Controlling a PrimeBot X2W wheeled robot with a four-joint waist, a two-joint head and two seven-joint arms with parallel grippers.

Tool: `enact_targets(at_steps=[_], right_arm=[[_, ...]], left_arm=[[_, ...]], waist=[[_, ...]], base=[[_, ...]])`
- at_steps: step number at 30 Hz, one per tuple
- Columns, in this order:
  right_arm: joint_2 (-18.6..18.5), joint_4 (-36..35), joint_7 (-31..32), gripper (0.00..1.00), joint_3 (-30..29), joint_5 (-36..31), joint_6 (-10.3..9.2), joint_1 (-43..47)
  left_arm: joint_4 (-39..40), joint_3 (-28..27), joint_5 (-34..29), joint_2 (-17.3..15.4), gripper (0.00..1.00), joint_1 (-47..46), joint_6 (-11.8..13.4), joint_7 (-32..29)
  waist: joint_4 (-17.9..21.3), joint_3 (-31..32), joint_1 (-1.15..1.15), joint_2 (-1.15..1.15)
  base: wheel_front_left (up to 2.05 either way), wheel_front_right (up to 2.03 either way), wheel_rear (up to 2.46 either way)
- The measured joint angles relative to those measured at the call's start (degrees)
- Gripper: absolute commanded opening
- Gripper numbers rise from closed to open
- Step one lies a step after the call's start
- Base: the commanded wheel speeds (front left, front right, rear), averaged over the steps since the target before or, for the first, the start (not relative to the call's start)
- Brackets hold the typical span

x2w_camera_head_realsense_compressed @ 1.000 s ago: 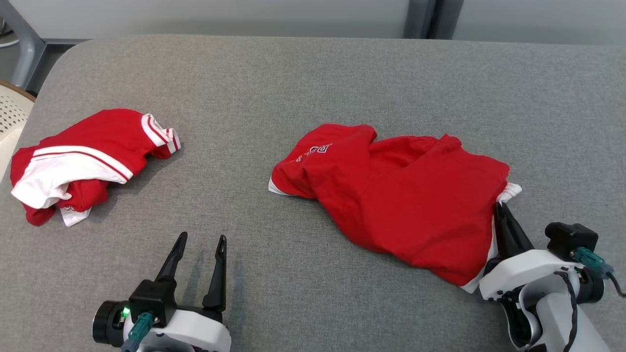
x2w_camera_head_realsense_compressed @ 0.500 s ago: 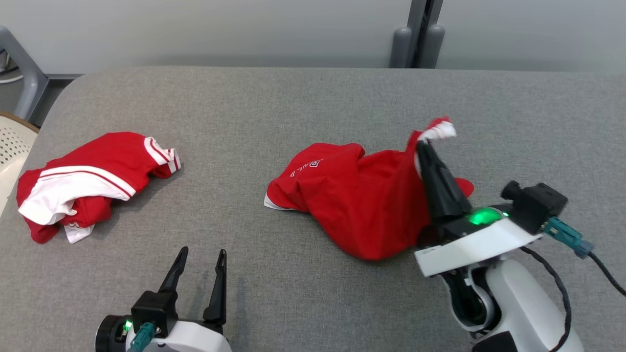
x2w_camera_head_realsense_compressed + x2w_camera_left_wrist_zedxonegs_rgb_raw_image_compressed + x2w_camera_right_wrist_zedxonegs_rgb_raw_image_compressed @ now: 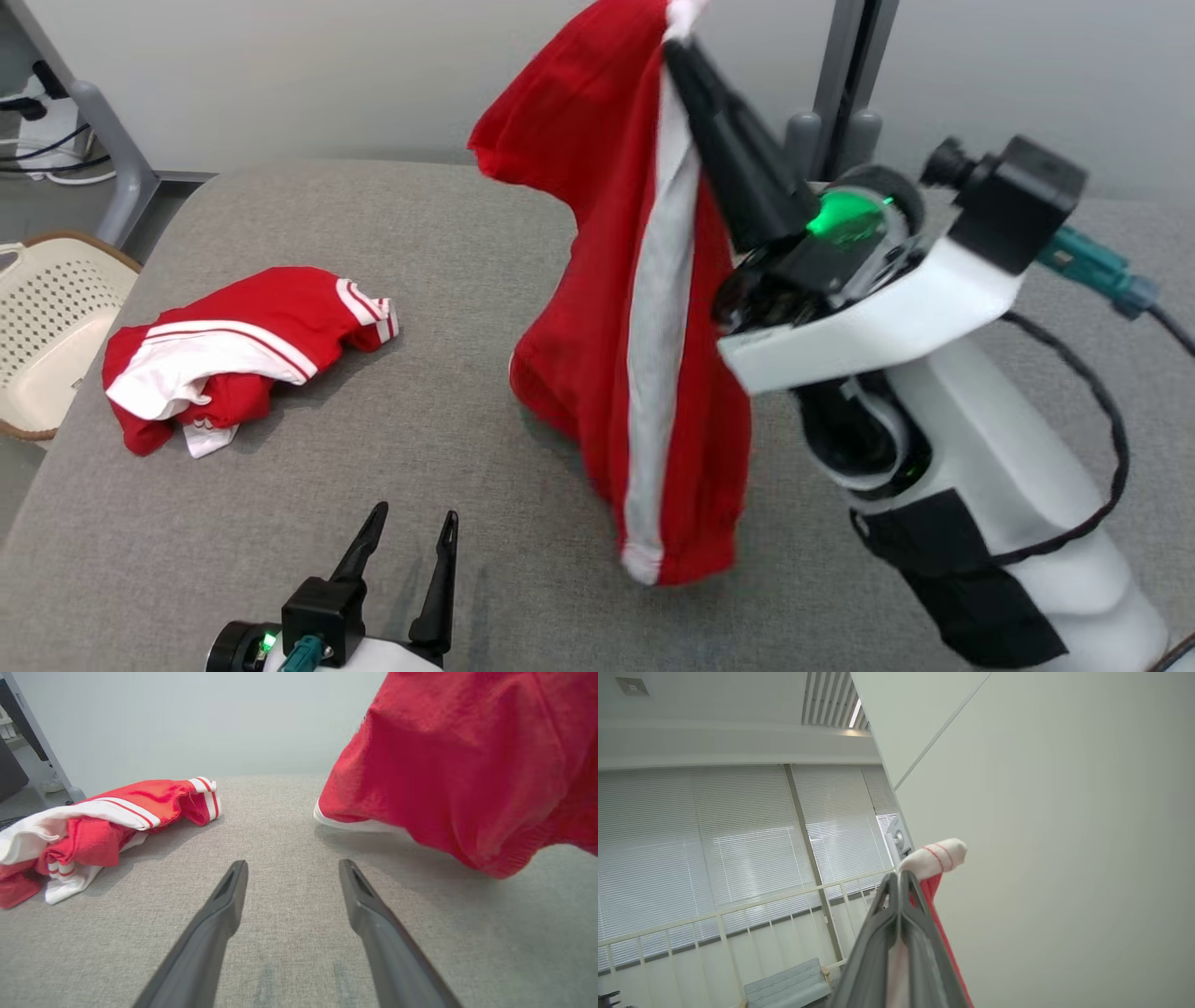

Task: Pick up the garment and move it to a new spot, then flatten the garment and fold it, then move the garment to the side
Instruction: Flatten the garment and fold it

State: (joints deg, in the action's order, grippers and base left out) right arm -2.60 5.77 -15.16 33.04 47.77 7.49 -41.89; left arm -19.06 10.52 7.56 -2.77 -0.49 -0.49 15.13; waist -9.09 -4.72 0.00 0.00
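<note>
**Right gripper [image 3: 677, 51] pinches the red garment [image 3: 597, 280] by a white corner, high over the table [image 3: 467, 233]**

Far to the left of the red garment, beyond the table's rounded corner, stands a pale basket [image 3: 47, 317] with holes in its wall. Nearer to the red garment, but still well apart on its left, a crumpled top [image 3: 233, 355] in red and white lies in a heap on the grey cloth surface.

Left of the red garment and closer to the robot, the left gripper [image 3: 414, 513] sits low over the table. Its two dark fingers are spread wide with nothing between them, and they point away from the robot.

The red garment hangs in one long drape, with a white stripe [image 3: 658, 308] running down it from top to bottom. In the left wrist view its rounded lower fold hangs clear of the table. A white-edged hem farther back comes down close to the cloth, and whether it touches cannot be told.

At the top right of the red garment, the right gripper's fingers are pressed tight together on the cloth. In the right wrist view a white cuff [image 3: 936, 856] with thin red lines bulges out past the fingertips.

Just right of the red garment rises the white right arm [image 3: 980, 448], with a green light [image 3: 840, 215] glowing near the base of its fingers and a black cable [image 3: 1111, 448] looping along its side.
</note>
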Motion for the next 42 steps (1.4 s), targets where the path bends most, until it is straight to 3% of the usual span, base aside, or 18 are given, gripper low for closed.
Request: enact_targets(at_steps=[9, 14, 15, 16, 17, 20, 26, 31, 37, 42], right_arm=[[0.0, 17.4, 0.0, 0.0, -15.8, -13.2, -0.01, 4.9], [-0.4, 27.3, 0.0, 0.0, -30.4, -22.0, -0.01, 11.3], [-0.4, 28.9, 0.0, 0.16, -33.0, -24.2, -0.01, 12.0], [-0.5, 30.6, 0.0, 0.61, -35.1, -25.7, -0.01, 12.7], [-0.5, 31.8, 0.0, 1.0, -36.5, -27.1, -0.01, 13.3], [-0.3, 31.9, 0.0, 1.0, -39.0, -30.3, -0.01, 13.8], [-0.2, 25.5, 0.0, 1.0, -40.9, -33.7, -0.01, 17.9], [-0.2, 19.7, 0.0, 1.0, -43.5, -33.6, -0.02, 22.2], [-0.1, 11.4, 0.0, 1.0, -43.3, -34.6, -0.01, 29.5], [-0.1, 8.5, 0.0, 1.0, -42.6, -33.1, -0.01, 35.6]], left_arm=[[-0.1, -0.6, 0.4, 0.0, 1.0, 0.2, 0.3, 0.0], [-0.1, -0.5, 0.6, 0.0, 1.0, -0.7, 0.5, 0.0], [-0.1, -0.4, 0.6, 0.0, 1.0, -1.1, 0.5, 0.0], [0.0, -0.3, 0.6, 0.0, 1.0, -1.3, 0.5, 0.0], [0.0, -0.2, 0.6, 0.0, 1.0, -1.5, 0.4, 0.0], [0.1, -0.1, 0.5, 0.0, 1.0, -2.1, 0.1, 0.0], [0.1, 0.0, 0.5, 0.0, 1.0, -2.4, 0.1, 0.0], [0.0, 0.1, 0.6, 0.0, 1.0, -2.2, 0.1, 0.0], [-0.6, 0.3, 1.0, 0.0, 1.0, -1.3, 0.1, 0.0], [-1.9, 1.3, 1.3, 0.0, 1.0, -0.7, -0.4, 0.0]], waist=[[-0.5, -2.2, 0.0, 0.0], [1.3, -3.7, 0.0, 0.0], [1.7, -3.9, 0.0, 0.0], [2.1, -4.2, 0.0, 0.0], [2.5, -4.4, 0.0, 0.0], [3.6, -4.9, 0.0, 0.0], [5.3, -4.4, 0.0, 0.0], [6.2, -3.3, 0.0, 0.0], [8.1, -1.9, 0.0, 0.0], [9.8, -0.9, 0.0, 0.0]], base=[[0.0, 0.0, 0.0], [0.0, 0.0, 0.0], [0.0, 0.0, 0.0], [0.0, 0.0, 0.0], [0.0, 0.0, 0.0], [0.0, 0.0, 0.0], [0.0, 0.0, 0.0], [0.0, 0.0, 0.0], [0.0, 0.0, 0.0], [0.0, 0.0, 0.0]])
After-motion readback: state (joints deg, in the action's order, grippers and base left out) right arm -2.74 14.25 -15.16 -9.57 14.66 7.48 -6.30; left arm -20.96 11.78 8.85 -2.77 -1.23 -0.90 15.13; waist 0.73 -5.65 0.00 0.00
